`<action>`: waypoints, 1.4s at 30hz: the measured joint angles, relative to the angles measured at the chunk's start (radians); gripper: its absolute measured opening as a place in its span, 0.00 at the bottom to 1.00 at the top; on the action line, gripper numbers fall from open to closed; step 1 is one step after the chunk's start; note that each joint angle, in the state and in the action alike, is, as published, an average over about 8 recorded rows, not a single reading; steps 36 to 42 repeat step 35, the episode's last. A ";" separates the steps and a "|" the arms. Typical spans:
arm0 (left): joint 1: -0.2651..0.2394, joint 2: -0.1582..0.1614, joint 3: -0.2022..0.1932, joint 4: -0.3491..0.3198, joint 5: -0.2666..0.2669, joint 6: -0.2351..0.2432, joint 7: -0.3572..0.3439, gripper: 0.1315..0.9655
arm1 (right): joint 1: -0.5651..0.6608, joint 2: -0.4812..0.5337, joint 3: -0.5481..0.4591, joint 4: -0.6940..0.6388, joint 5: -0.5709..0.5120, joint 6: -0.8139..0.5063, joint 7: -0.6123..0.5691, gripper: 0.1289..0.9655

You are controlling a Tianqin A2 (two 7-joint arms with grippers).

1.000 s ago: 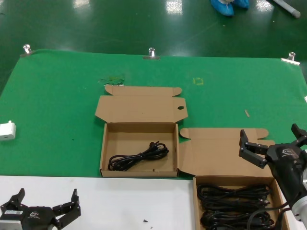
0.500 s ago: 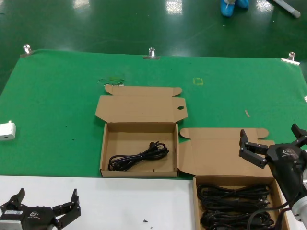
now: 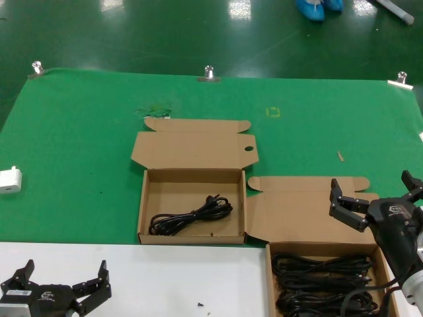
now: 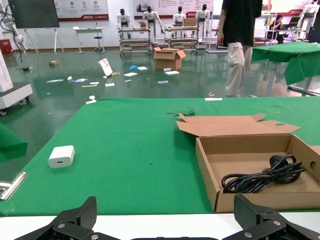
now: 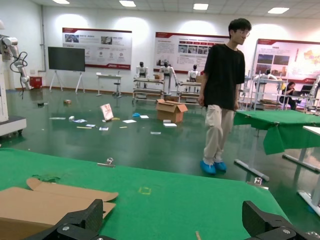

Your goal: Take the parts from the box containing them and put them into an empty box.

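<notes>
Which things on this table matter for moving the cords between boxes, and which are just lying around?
For the job:
- cords in the full box
- other box, one cord inside
- right pincer, open, over the full box's lid flap
- left pincer, open, waiting

Lying about:
- white charger
- clips

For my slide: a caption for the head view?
Right end effector open above the full box; one cord in the other box.
</notes>
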 joint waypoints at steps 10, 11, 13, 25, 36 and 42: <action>0.000 0.000 0.000 0.000 0.000 0.000 0.000 1.00 | 0.000 0.000 0.000 0.000 0.000 0.000 0.000 1.00; 0.000 0.000 0.000 0.000 0.000 0.000 0.000 1.00 | 0.000 0.000 0.000 0.000 0.000 0.000 0.000 1.00; 0.000 0.000 0.000 0.000 0.000 0.000 0.000 1.00 | 0.000 0.000 0.000 0.000 0.000 0.000 0.000 1.00; 0.000 0.000 0.000 0.000 0.000 0.000 0.000 1.00 | 0.000 0.000 0.000 0.000 0.000 0.000 0.000 1.00; 0.000 0.000 0.000 0.000 0.000 0.000 0.000 1.00 | 0.000 0.000 0.000 0.000 0.000 0.000 0.000 1.00; 0.000 0.000 0.000 0.000 0.000 0.000 0.000 1.00 | 0.000 0.000 0.000 0.000 0.000 0.000 0.000 1.00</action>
